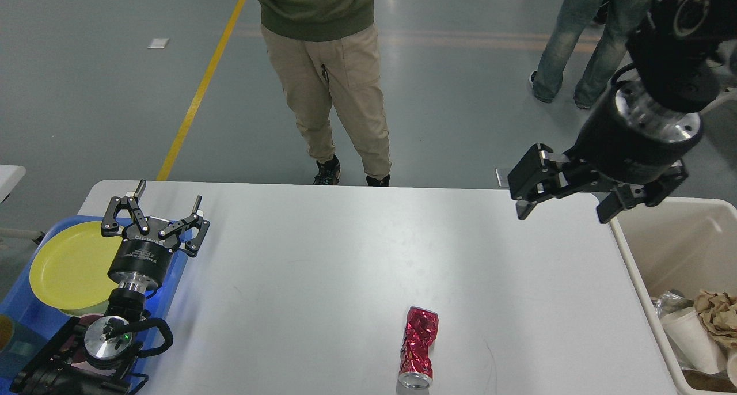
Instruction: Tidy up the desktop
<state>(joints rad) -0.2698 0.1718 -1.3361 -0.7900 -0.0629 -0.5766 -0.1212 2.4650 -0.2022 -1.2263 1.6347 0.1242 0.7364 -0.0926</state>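
At the bottom edge of the frame, right of centre, a crushed red can [418,354] lies on its side on the white desk [322,268], its silver end toward the viewer. At lower right a beige bin [671,239] stands against the desk's right edge, holding a white paper cup [691,337] and crumpled brown paper [717,317]. At lower left a blue tray [34,320] carries a yellow plate [69,265]. The left pincer [158,213] points level toward the desk's far edge over the tray's right rim, fingers apart, nothing between them. Further back, at upper right, the right pincer [567,202] hangs above the desk's far right corner, fingers spread, empty. Beyond the desk's far edge, a person in khaki trousers [328,95] stands on the grey floor.
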